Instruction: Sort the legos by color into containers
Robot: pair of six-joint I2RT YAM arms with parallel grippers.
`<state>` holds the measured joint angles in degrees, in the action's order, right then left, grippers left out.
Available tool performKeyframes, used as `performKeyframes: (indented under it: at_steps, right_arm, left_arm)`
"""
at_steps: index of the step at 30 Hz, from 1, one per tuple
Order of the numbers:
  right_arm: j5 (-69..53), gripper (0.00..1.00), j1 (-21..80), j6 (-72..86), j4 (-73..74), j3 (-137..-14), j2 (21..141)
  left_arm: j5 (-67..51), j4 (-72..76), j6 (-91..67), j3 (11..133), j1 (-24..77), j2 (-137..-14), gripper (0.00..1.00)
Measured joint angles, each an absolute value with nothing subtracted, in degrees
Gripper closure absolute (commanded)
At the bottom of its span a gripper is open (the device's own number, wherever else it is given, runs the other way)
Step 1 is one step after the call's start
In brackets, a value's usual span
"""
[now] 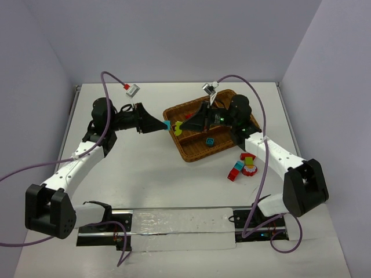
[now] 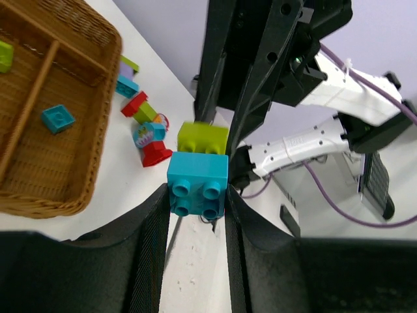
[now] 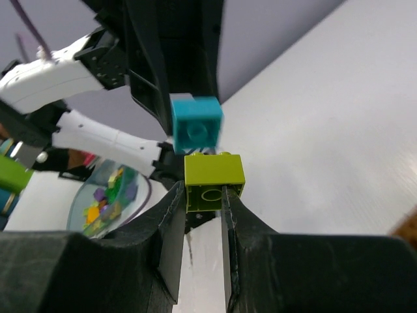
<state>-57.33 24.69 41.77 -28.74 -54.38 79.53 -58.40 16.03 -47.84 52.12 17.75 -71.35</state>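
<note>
Left hand point(image 2: 195, 195): fingers clamped together on the cyan brick point(image 2: 197, 182), studs turned toward our lens.
Right hand point(image 3: 201, 194): clamped on the yellow-green brick point(image 3: 214, 181), nose to nose with the left hand.
Held pair: in the air, a small gap between them, just beside the left end of the tray point(image 1: 194, 156) and above the surface point(image 1: 151, 179); the studs were not locked.
Tray contents: we noted one cyan lego point(image 1: 209, 141) lying in a long slot.
Loose legos point(image 1: 243, 165): clustered on the surface right of the tray, unsorted.
Risk: we judged that a sudden move could jerk either brick out of its narrow grip, dropping it onto the surface or into a wrong slot; the hands were also close enough to knock.
</note>
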Motion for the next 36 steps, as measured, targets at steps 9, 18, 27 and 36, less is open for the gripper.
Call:
performKeyframes:
  at_steps: [9,18,27,36]
  right_arm:
    - [-48.4,1.0,20.3,32.7,-12.7,-54.1,77.2]
    - [-18.5,0.96,19.3,29.0,5.5,-63.1,82.5]
    - [-12.3,0.72,19.5,28.3,10.4,-70.6,97.0]
    - [-10.7,0.07,20.4,27.4,12.5,-73.9,102.1]
  left_arm:
    - [-54.2,20.5,-52.9,49.0,14.1,-70.2,1.0]
    - [-47.5,13.9,-50.0,49.9,15.5,-71.3,1.0]
    - [-42.4,9.5,-47.6,51.6,21.9,-75.5,1.0]
    - [-37.9,5.6,-46.2,55.7,26.0,-81.6,1.0]
